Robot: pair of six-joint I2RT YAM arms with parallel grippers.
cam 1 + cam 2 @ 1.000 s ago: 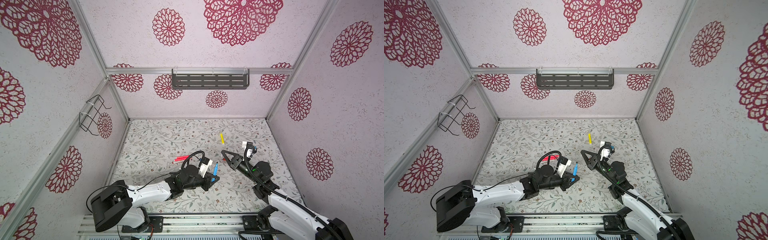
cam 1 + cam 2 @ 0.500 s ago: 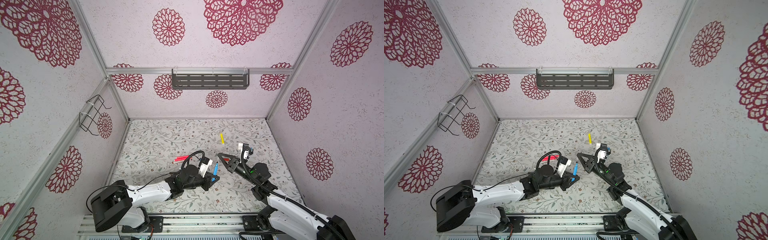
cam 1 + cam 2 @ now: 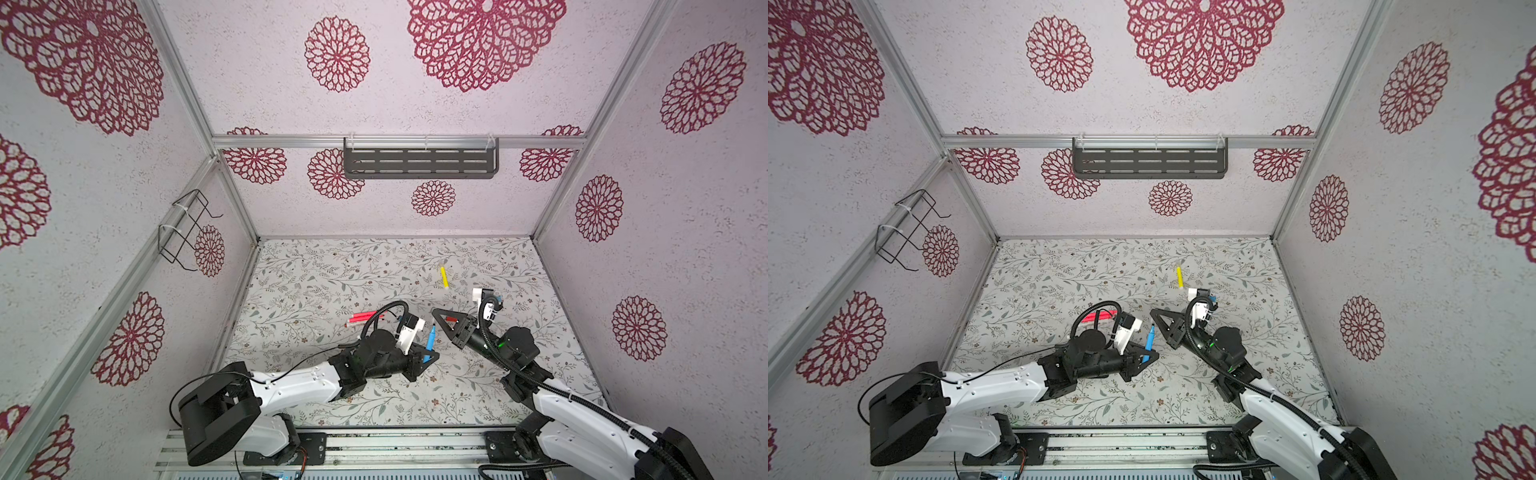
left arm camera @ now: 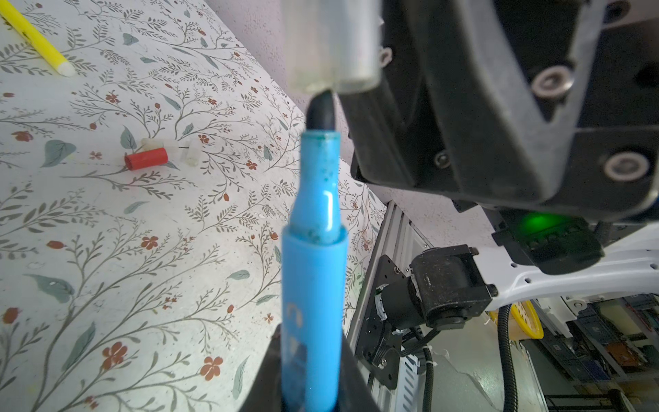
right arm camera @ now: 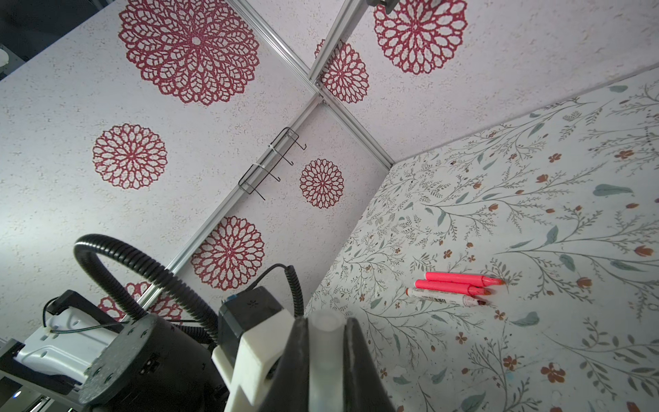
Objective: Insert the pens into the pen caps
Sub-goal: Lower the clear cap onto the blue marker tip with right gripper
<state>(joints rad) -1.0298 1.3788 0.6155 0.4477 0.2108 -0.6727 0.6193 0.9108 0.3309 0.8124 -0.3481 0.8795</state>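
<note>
At ten o'clock from the left claw (image 3: 427, 358), two pinkish-red pens (image 3: 360, 318) and a white pen (image 5: 442, 298) lie side by side on the table (image 3: 316, 282), uncapped. The left claw is clamped on the blue pen (image 4: 313, 249), whose dark tip points toward twelve o'clock and just meets the mouth of a clear cap (image 4: 331, 42), which the right claw (image 5: 325, 331) pinches tight. In the left wrist view the tip looks nearer the rim than dead centre, so I'd worry that a push now catches the edge and the slick little cap twists or pops out. A red cap (image 4: 146, 160) and spare clear caps (image 4: 190, 155) lie on the table beyond. The yellow pen (image 3: 444, 277) sits at twelve o'clock from the right claw.
</note>
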